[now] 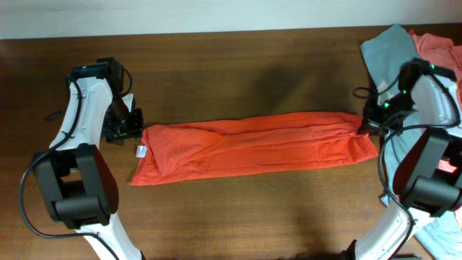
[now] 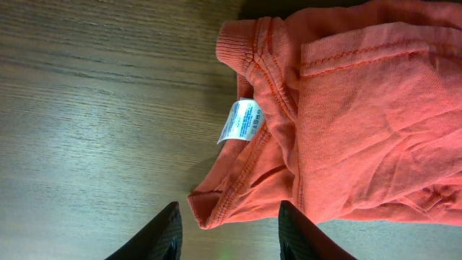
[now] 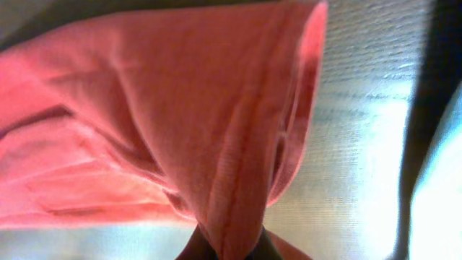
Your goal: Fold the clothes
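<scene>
The orange-red T-shirt lies folded into a long band across the middle of the table, collar end with a small white label at the left. My left gripper is open beside that collar end; in the left wrist view its fingers straddle the collar edge without closing on it. My right gripper is shut on the shirt's right end; the right wrist view shows the cloth bunched between the fingers. A grey shirt and a salmon-pink shirt lie at the back right.
A pale blue cloth lies at the front right edge beside the right arm's base. Both arm bases stand near the table's front corners. The dark wood table runs to the wall at the back.
</scene>
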`<state>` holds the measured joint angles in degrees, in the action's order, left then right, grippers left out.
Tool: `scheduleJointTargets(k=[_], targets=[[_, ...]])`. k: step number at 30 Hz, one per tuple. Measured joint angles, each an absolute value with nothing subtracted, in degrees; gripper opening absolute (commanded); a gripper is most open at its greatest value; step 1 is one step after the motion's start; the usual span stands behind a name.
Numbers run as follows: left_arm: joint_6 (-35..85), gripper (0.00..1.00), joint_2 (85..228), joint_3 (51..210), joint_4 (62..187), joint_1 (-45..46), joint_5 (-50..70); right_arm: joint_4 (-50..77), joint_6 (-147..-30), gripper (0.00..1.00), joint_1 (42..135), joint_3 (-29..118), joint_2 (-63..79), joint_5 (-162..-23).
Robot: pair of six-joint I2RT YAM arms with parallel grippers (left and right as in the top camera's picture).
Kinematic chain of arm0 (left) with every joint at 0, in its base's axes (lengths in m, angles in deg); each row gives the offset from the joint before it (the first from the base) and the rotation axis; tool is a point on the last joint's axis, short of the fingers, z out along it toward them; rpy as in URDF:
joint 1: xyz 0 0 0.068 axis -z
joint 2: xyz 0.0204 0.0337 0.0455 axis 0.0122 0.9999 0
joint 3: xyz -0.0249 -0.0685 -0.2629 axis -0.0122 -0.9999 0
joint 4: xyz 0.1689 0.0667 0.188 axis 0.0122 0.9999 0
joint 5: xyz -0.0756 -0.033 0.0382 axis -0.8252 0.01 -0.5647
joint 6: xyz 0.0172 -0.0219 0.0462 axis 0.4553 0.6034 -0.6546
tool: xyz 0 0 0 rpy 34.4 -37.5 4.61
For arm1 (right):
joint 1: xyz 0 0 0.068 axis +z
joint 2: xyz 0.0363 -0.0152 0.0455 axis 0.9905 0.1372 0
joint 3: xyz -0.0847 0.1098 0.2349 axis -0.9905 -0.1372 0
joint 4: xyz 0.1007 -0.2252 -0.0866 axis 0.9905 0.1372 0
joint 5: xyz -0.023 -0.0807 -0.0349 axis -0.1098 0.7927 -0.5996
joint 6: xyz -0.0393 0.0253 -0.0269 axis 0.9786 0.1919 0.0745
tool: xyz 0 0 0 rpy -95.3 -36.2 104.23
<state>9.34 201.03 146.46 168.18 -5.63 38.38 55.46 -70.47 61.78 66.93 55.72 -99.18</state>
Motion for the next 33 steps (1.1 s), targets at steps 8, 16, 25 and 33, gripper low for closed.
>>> scheduleJointTargets(k=[8,16,25,33], targets=[[9.2,0.43,201.0,146.5,168.2,-5.6,38.4,62.6,-74.8,0.04,75.4,70.6,55.7,-91.9],[9.2,0.44,201.0,146.4,168.4,-5.6,38.3,61.0,-81.1,0.04,91.5,70.6,55.7,-89.7],[9.2,0.44,201.0,146.5,168.4,-5.6,38.1,53.9,-86.6,0.04,103.7,70.6,55.9,-89.6],[9.2,0.44,201.0,146.5,168.4,-5.6,38.1,49.3,-88.0,0.05,108.2,70.6,58.5,-89.5]])
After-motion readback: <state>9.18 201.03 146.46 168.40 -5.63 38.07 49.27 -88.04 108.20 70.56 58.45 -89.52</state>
